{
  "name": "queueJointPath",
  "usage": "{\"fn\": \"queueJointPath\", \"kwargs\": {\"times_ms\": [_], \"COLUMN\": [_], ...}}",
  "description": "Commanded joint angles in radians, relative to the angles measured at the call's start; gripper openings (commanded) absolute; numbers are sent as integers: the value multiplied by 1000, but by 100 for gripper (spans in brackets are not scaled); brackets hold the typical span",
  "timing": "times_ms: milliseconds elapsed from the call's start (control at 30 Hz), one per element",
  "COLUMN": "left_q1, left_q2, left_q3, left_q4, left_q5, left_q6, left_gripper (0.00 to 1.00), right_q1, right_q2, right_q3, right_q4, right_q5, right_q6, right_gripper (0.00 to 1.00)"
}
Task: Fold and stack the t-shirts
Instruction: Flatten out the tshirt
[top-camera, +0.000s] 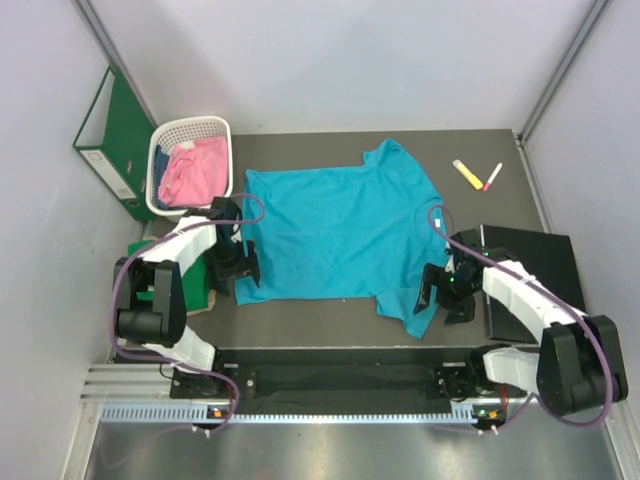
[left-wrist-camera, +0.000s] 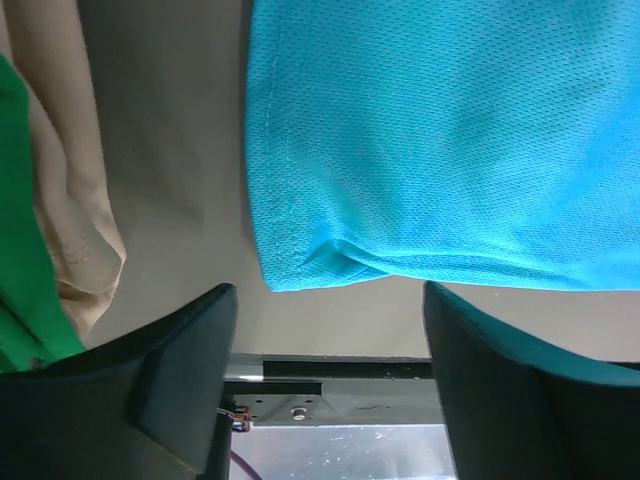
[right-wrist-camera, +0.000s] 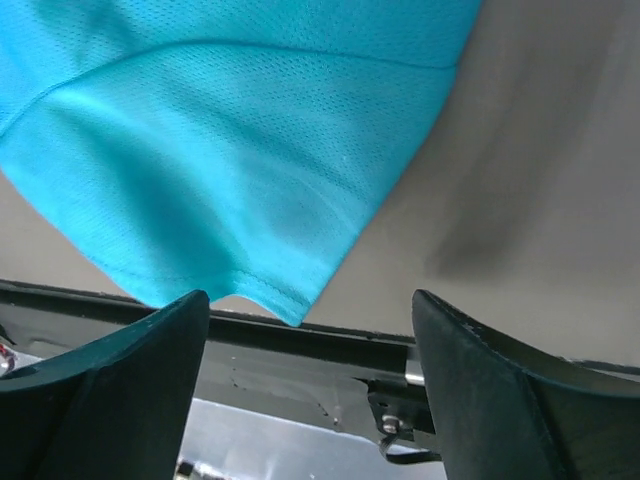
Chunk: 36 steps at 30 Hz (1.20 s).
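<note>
Teal shirt (top-camera: 335, 235) spread flat on tabletop (top-camera: 300, 150), set for a fold.
I hold left gripper (top-camera: 240, 270) at near hem corner, right gripper (top-camera: 443, 297) at near sleeve tip, both wide open, empty, placed to pinch both.

Bright, even overhead light — soft, faint shadows, crisp wrist-view close-ups.

Pale grey walls (top-camera: 350, 60) enclose a dull brown table (top-camera: 300, 150).
</note>
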Motion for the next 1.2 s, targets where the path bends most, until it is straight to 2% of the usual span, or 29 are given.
{"fn": "queueJointPath", "kwargs": {"times_ms": [0, 33, 67, 100, 167, 200, 233, 267, 300, 367, 400, 600, 933, 1167], "left_q1": [-12, -15, -18, -24, -30, -36, -39, -43, -49, -53, -56, -58, -58, -56], "left_q2": [20, 30, 36, 48, 60, 71, 77, 88, 91, 96, 94, 89, 92, 93], "left_q3": [2, 5, 9, 16, 22, 27, 30, 33, 39, 45, 55, 87, 90, 123], "left_q4": [19, 22, 25, 29, 34, 37, 39, 37, 35, 28, 25, -20, -83, -126], "left_q5": [25, 26, 29, 35, 37, 39, 37, 36, 34, 26, 25, -10, -52, -70], "left_q6": [-28, -34, -37, -45, -52, -59, -62, -65, -72, -77, -80, -82, -91, -92], "left_gripper": [75, 71, 60, 54, 40, 26, 18, 1, 0, 0, 0, 0, 0, 0], "right_q1": [53, 60, 64, 76, 81, 87, 89, 92, 93, 96, 98, 101, 100, 100], "right_q2": [54, 77, 88, 109, 132, 154, 165, 177, 194, 206, 209, 217, 145, 99], "right_q3": [-37, -43, -54, -62, -77, -82, -83, -83, -80, -71, -69, -57, 50, 53], "right_q4": [111, 123, 131, 154, 172, 192, 202, 209, 215, 223, 225, 209, -28, -94], "right_q5": [-31, -35, -35, -35, -43, -46, -55, -58, -60, -58, -58, -35, 158, 149], "right_q6": [59, 62, 68, 70, 71, 71, 67, 64, 58, 47, 47, 36, 16, 45], "right_gripper": [79, 72, 68, 65, 51, 48, 45, 44, 43, 23, 1, 0, 0, 0]}}
